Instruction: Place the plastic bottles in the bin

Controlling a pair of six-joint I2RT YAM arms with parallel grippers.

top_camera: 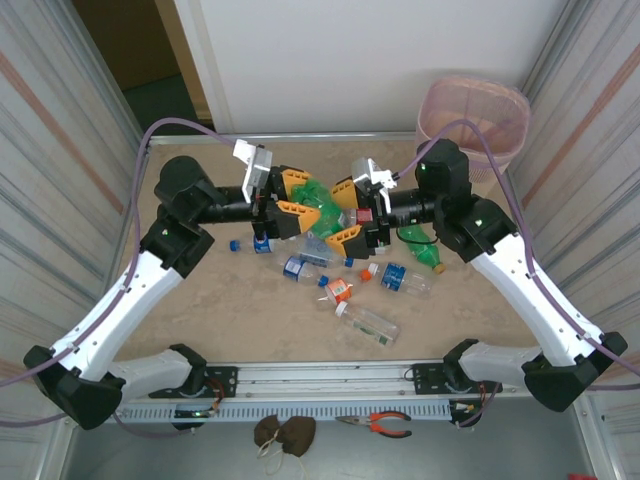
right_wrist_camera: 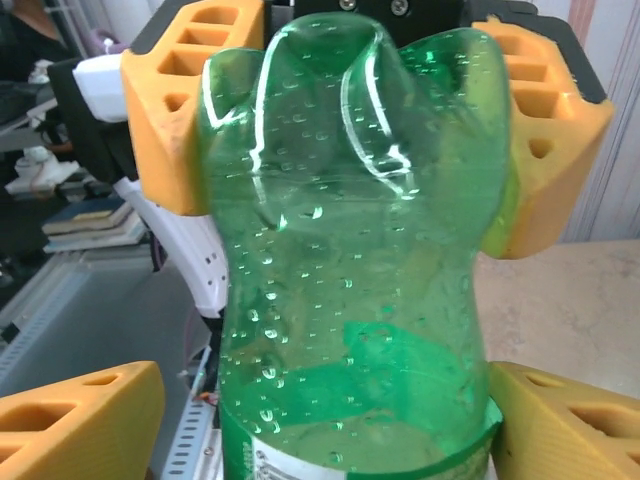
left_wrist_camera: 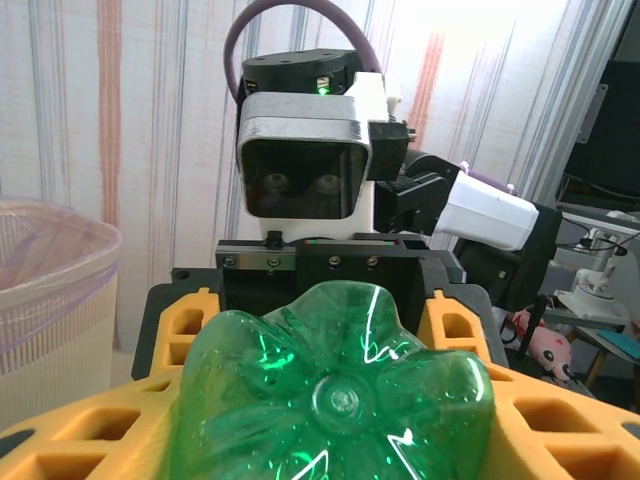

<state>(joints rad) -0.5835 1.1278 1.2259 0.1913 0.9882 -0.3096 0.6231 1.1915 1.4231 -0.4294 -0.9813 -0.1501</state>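
A green plastic bottle (top_camera: pixel 325 200) hangs above the table's middle between both grippers. My left gripper (top_camera: pixel 295 195) is shut on its base end; in the left wrist view the lobed base (left_wrist_camera: pixel 335 400) faces the camera between the yellow fingers (left_wrist_camera: pixel 60 440). My right gripper (right_wrist_camera: pixel 350 430) stands open around the labelled part of the bottle (right_wrist_camera: pixel 350 300). Its right finger (right_wrist_camera: pixel 570 425) touches the bottle, and a gap shows beside its left finger (right_wrist_camera: pixel 80 420). Several more bottles lie on the table, among them a green one (top_camera: pixel 425 250). The bin (top_camera: pixel 475 115) stands at the far right corner.
Loose bottles lie in the middle: a blue-labelled one (top_camera: pixel 305 268), an orange-capped one (top_camera: pixel 340 290), another blue-labelled one (top_camera: pixel 405 280) and a clear one (top_camera: pixel 368 323). A blue cap (top_camera: pixel 235 244) lies at the left. Pliers (top_camera: pixel 385 423) rest on the front ledge.
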